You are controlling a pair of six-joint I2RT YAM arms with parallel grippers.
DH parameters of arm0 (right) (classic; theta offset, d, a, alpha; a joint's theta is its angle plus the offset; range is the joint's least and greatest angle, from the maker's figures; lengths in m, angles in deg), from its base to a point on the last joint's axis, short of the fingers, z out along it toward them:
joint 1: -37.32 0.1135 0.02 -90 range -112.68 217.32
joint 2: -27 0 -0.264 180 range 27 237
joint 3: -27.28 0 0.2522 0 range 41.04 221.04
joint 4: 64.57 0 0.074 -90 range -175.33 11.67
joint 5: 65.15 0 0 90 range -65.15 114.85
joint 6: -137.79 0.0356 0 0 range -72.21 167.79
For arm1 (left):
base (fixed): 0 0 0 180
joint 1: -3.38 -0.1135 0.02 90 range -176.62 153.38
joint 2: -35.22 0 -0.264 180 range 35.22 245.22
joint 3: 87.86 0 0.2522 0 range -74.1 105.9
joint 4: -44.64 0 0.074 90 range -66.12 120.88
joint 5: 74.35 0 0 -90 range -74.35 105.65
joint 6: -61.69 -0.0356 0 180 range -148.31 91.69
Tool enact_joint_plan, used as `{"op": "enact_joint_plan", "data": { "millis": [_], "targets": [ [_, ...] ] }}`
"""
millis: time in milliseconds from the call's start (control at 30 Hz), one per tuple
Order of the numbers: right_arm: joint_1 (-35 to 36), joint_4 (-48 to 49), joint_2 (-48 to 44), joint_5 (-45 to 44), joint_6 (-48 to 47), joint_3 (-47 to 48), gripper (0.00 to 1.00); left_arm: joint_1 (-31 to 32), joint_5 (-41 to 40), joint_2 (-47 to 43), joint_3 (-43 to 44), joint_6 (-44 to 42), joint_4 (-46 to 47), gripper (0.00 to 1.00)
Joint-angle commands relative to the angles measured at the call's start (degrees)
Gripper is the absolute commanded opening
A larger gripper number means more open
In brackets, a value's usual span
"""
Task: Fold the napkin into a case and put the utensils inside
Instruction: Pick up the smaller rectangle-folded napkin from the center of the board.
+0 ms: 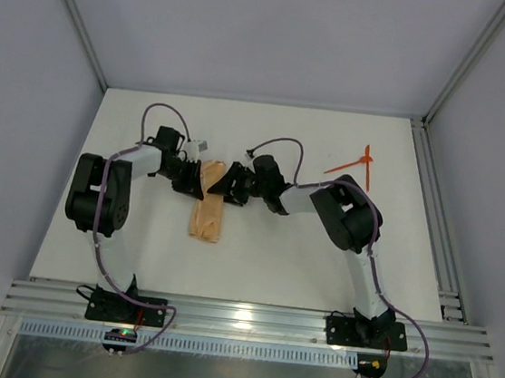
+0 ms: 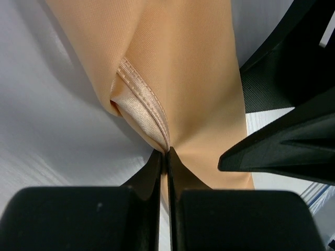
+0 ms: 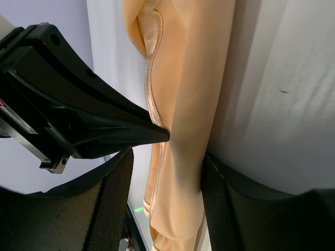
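The white counter (image 1: 317, 260) carried everything, with the two black arms bent inward from its near edge so that their tips met just left of centre. The left arm (image 1: 102, 192) reached in from the left and the right arm (image 1: 350, 214) from the right, both meeting at the far end of the napkin (image 1: 207, 216). The napkin lay left of the counter's centre as a long narrow peach-orange strip, folded lengthwise, its near end flat on the surface and its far end between the two claws. The left claw (image 1: 192, 178) was pressed together, and its wrist view showed the fingertips pinching the napkin's stitched hem where a fold opened into a small pocket. The right claw (image 1: 225, 186) stood spread, its fingers (image 3: 112, 209) on either side of the strip with the cloth running between them. The tip of the left claw touched the hem just beyond them. The utensils (image 1: 357, 166), two thin orange-red sticks crossing each other, lay well apart from the napkin at the far right of the counter, beyond the right arm's elbow.
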Motion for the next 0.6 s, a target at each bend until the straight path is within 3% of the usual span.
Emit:
{"op": "enact_joint_plan", "data": {
  "millis": [0,133,333,433,533,567],
  "targets": [
    [1.9,-1.9,3.7,-2.0,2.8,-0.1,0.56,-1.3,-0.9,1.1,-0.8,-1.9,-0.5,0.0],
    [2.2,1.7,4.0,-1.8,3.8,-0.2,0.48,-1.6,-1.8,1.7,-1.0,-2.0,-0.2,0.0],
    [2.2,2.2,2.8,-2.0,2.5,0.3,0.16,-2.1,-2.4,2.1,-0.9,-1.6,0.0,0.0],
    [2.2,1.3,2.1,-2.6,1.0,0.9,0.06,-2.1,-3.7,2.4,-0.9,-1.6,-0.1,0.0],
    [2.2,-1.6,0.3,-3.7,-1.6,1.6,0.03,-2.2,-2.8,2.6,-0.5,-1.7,-0.7,0.0],
    [2.2,-5.2,-0.8,-4.6,-3.0,2.9,0.03,-2.2,-2.3,2.5,-0.4,-1.8,-1.1,0.09]
  ]
}}
